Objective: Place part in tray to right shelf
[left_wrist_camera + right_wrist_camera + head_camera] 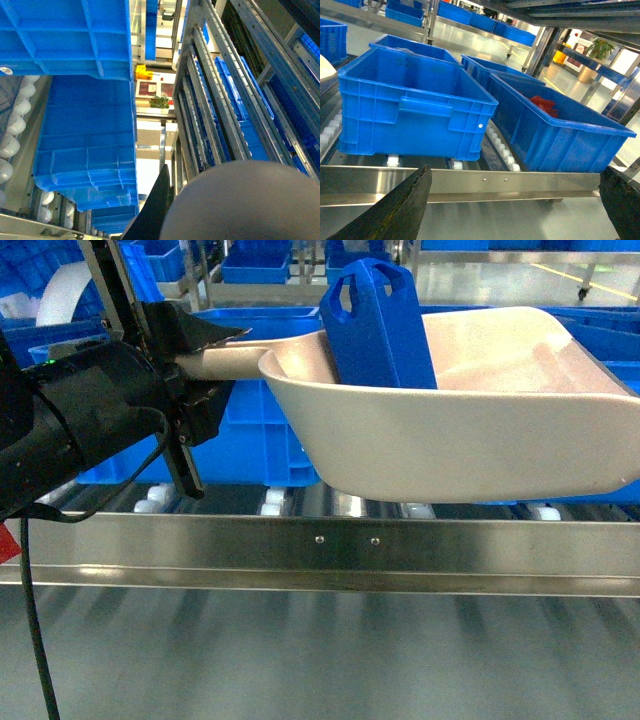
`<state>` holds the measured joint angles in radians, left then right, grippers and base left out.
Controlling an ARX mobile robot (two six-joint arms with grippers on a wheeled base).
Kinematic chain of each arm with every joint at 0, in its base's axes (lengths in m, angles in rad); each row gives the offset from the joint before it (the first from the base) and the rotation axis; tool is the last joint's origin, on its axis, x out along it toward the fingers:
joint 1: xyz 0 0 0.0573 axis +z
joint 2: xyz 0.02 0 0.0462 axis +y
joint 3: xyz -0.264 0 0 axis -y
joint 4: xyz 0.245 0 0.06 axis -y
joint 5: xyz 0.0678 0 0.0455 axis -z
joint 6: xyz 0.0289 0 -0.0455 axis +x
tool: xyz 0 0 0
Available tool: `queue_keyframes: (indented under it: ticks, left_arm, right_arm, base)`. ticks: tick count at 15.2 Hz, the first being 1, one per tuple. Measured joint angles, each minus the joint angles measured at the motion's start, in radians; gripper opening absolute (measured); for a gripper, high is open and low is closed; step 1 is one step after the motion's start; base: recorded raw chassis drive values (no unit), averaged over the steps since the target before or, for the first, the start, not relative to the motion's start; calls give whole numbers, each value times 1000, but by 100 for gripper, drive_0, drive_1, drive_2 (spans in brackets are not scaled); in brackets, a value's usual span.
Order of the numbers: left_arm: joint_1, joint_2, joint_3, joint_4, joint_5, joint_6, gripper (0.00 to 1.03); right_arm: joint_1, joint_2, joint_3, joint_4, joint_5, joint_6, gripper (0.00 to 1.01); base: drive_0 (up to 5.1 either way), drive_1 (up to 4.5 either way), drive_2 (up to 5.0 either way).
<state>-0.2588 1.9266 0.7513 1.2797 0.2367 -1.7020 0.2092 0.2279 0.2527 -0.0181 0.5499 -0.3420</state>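
Note:
The pale beige tray [470, 440] hangs tilted in the air above the right shelf's shiny steel rail [340, 550]. My left gripper [195, 362] is shut on its long handle. The blue part [385, 330] stands inside the tray, leaning against its back wall, handle loop uppermost. In the left wrist view the tray [245, 205] is a grey blur beside one black finger [155, 210]. My right gripper [512, 205] is open and holds nothing, its fingers [395, 210] spread wide in front of the shelf rail [490, 182]. It does not show in the head view.
Large blue crates [250, 440] stand on the white rollers [272, 502] behind the rail. The right wrist view has one big crate [415, 105] at the left and another [560, 125] holding red items at the right. More racks with crates stand farther back.

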Motion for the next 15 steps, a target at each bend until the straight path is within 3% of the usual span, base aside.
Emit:
queue_keyframes:
  ticks: [15]
  left_arm:
    - [0,0,0,0,0,0,12]
  right_arm:
    - [0,0,0,0,0,0,98]
  base:
    - [0,0,0]
